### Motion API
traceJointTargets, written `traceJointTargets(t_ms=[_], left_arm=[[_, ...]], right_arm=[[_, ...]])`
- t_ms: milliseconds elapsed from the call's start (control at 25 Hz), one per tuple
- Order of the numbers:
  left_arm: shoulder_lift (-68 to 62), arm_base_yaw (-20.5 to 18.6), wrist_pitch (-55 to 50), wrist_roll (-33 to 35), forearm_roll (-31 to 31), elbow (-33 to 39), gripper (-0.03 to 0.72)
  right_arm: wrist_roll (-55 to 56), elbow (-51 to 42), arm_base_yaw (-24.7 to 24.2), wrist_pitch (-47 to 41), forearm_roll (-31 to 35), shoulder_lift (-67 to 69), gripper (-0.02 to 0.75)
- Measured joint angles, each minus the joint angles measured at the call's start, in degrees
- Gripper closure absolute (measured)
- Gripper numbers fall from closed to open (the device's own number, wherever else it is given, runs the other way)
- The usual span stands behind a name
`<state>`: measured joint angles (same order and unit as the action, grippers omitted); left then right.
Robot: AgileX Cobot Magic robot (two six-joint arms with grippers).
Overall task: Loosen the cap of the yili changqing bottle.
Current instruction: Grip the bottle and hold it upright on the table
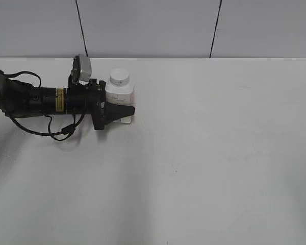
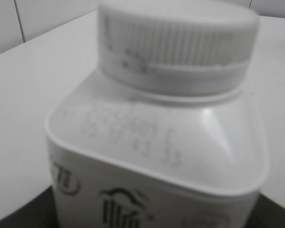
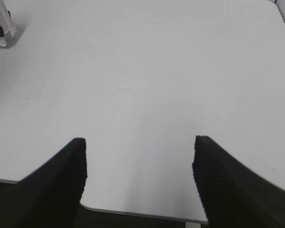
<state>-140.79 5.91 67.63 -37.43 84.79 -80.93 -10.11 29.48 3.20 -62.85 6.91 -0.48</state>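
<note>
White worktop seen under grey wall panels | right pincer held spread apart over bare surface | left pincer clamped around bottle, upright at far left | cap seated on neck

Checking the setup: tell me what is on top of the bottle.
A white cap sits on the bottle. The neck under it is hidden, so tightness cannot be seen.

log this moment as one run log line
stage: bottle held, cap untouched | left end effector: shut on yili changqing bottle, low on body | cap: on, nothing gripping it | right end effector: open, over bare table
</note>
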Motion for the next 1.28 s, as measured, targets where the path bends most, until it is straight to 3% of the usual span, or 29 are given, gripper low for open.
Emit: traceJointTargets(t_ms=[400, 640, 1280], left_arm=[[0.66, 7.18, 0.03, -2.18, -0.17, 0.00, 0.249], [0.61, 10.45, 0.03, -2.41, -1.54, 0.00, 0.249], [-2.70, 11.82, 1.40, -2.27, -3.60, 0.00, 0.252]], right_arm=[[0.00, 0.00, 0.00, 0.00, -0.02, 0.00, 0.185], [-0.22, 0.00, 0.00, 0.00, -8.26, 0.00, 0.185], [1.22, 0.06, 0.00, 0.75, -8.57, 0.00, 0.185]])
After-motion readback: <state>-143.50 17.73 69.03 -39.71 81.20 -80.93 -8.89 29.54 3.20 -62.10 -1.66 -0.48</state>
